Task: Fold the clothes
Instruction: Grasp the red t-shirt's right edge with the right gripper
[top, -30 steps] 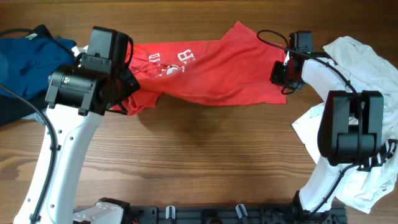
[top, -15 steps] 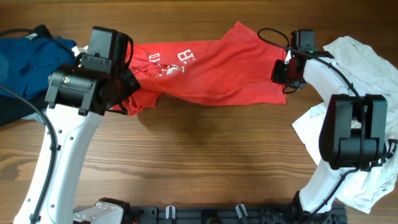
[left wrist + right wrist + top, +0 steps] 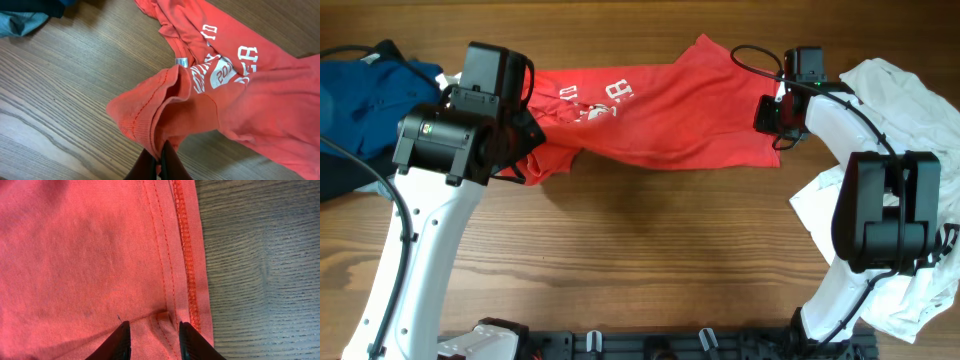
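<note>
The clothes in play are a red T-shirt (image 3: 650, 115) with white lettering, stretched across the far half of the table. My left gripper (image 3: 162, 159) is shut on the bunched sleeve edge of the red T-shirt (image 3: 260, 100), which rises off the wood; in the overhead view the arm's body hides those fingers. My right gripper (image 3: 152, 335) rests on the red T-shirt (image 3: 75, 255) at its stitched hem by the right edge. Its jaws stand apart, with a small ridge of cloth between the fingertips. In the overhead view this right gripper (image 3: 770, 118) sits at the shirt's right end.
A blue garment (image 3: 360, 90) lies heaped at the far left, also seen as blue cloth (image 3: 20, 20) in the left wrist view. White shirts (image 3: 910, 110) are piled at the right, under and around the right arm. Bare wood fills the near middle.
</note>
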Tool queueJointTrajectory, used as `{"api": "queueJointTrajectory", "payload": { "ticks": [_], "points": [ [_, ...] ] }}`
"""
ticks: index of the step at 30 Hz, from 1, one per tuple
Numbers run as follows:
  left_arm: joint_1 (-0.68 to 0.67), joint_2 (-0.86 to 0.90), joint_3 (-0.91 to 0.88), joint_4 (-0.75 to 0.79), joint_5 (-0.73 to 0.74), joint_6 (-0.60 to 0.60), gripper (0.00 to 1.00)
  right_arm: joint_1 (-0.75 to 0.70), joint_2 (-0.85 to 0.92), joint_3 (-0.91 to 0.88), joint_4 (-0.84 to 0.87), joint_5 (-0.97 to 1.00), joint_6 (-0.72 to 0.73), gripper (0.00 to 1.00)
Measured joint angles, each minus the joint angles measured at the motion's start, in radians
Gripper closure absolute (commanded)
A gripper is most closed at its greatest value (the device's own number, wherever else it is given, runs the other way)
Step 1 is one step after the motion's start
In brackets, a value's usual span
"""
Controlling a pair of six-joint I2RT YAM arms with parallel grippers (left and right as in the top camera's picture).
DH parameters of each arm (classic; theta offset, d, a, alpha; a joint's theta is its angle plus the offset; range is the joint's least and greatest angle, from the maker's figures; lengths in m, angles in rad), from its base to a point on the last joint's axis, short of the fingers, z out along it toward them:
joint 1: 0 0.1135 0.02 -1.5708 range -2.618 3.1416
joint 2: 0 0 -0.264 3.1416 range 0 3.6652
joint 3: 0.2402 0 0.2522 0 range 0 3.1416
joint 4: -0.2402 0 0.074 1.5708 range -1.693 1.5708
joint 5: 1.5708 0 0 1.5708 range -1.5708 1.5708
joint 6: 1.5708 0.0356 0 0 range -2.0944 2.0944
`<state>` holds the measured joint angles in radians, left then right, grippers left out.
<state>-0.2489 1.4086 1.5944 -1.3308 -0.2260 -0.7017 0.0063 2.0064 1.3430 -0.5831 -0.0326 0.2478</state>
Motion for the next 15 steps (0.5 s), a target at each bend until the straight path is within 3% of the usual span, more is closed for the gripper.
{"api": "queueJointTrajectory", "payload": {
  "ticks": [6, 10, 11, 13, 15],
  "points": [
    [0.0, 0.0, 0.0, 0.0, 0.0, 0.0, 0.96, 0.0, 0.026, 0.0, 0.001, 0.0, -0.003, 0.68],
    [0.0, 0.0, 0.0, 0.0, 0.0, 0.0, 0.96, 0.0, 0.036, 0.0, 0.005, 0.0, -0.006, 0.85],
    [0.0, 0.0, 0.0, 0.001, 0.0, 0.0, 0.96, 0.0, 0.036, 0.0, 0.003, 0.0, -0.011, 0.94],
    [0.0, 0.0, 0.0, 0.004, 0.0, 0.0, 0.96, 0.0, 0.036, 0.0, 0.0, 0.0, -0.006, 0.95],
    [0.0, 0.0, 0.0, 0.005, 0.0, 0.0, 0.96, 0.0, 0.036, 0.0, -0.001, 0.0, -0.01, 0.89]
  ]
}}
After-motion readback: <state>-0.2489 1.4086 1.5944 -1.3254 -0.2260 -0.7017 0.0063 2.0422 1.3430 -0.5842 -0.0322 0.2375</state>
